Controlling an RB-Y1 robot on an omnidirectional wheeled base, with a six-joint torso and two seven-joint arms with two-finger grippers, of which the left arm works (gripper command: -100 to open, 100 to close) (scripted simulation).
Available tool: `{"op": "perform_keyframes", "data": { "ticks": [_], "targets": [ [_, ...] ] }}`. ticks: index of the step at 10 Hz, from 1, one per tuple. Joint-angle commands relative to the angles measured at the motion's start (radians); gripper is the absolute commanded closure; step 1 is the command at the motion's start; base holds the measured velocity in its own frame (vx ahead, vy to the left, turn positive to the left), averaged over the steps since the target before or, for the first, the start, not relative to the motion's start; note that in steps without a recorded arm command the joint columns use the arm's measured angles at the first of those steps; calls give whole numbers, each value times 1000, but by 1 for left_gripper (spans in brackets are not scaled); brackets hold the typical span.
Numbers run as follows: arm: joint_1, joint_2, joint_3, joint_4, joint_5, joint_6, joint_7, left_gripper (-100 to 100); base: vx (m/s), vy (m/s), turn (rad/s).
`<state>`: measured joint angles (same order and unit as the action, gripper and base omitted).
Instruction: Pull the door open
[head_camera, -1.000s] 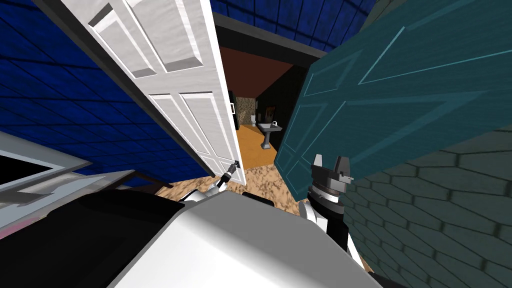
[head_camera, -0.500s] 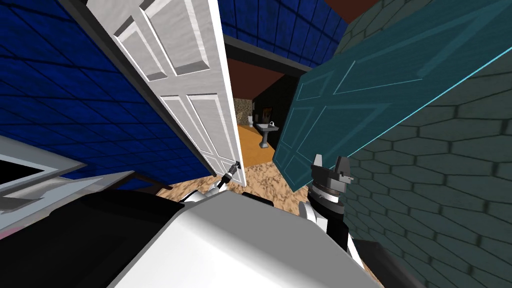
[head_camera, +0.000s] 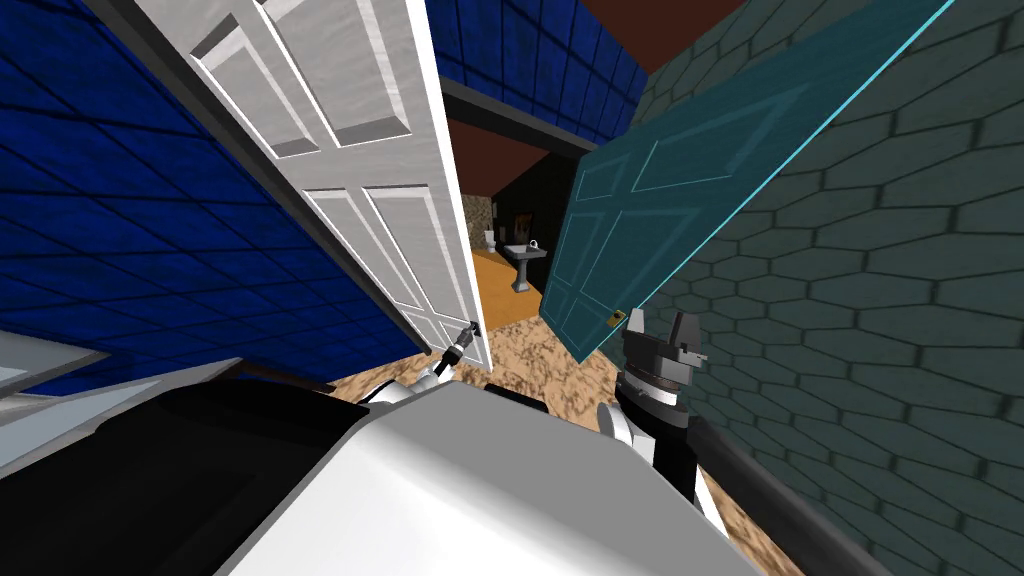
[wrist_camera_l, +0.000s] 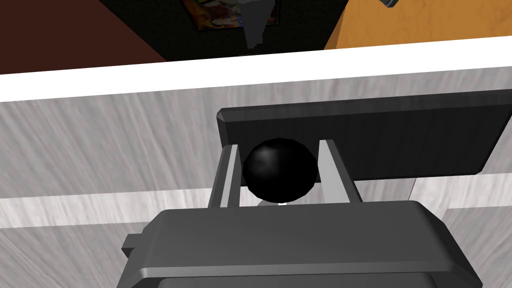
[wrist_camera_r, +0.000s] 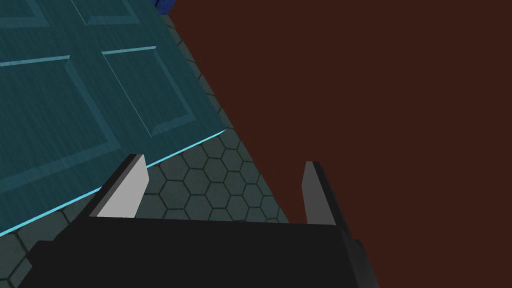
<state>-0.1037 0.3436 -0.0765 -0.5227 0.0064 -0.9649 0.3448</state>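
A white panelled door stands ajar, swung toward me, its free edge low in the middle of the head view. My left gripper is at that edge. In the left wrist view the left gripper is shut on a round black knob, a finger pressing each side. The knob sits on a dark plate on the white door. My right gripper is raised to the right, open and holding nothing, as the right wrist view shows.
A teal panelled door leans open on the right, its lower edge close to my right gripper. A grey-green hexagon-tiled wall runs along the right and a blue tiled wall along the left. Between the doors lie an orange floor and a pedestal sink.
My view has swung: the teal door now takes less of the picture and more of the hexagon wall shows on the right. The left gripper stays on the knob; the right arm keeps its pose.
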Motion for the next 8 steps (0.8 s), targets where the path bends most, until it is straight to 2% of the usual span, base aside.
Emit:
{"op": "perform_keyframes", "data": {
  "ticks": [1, 5, 8],
  "targets": [
    [0, -5, 7, 4, -2, -1, -2, 100, -208, 91, -241],
    [-4, -8, 31, 10, -3, 0, -6, 100, -217, 111, -240],
    [-4, -10, 34, 7, -4, 5, -8, 100, -164, 56, -100]
  ]
}}
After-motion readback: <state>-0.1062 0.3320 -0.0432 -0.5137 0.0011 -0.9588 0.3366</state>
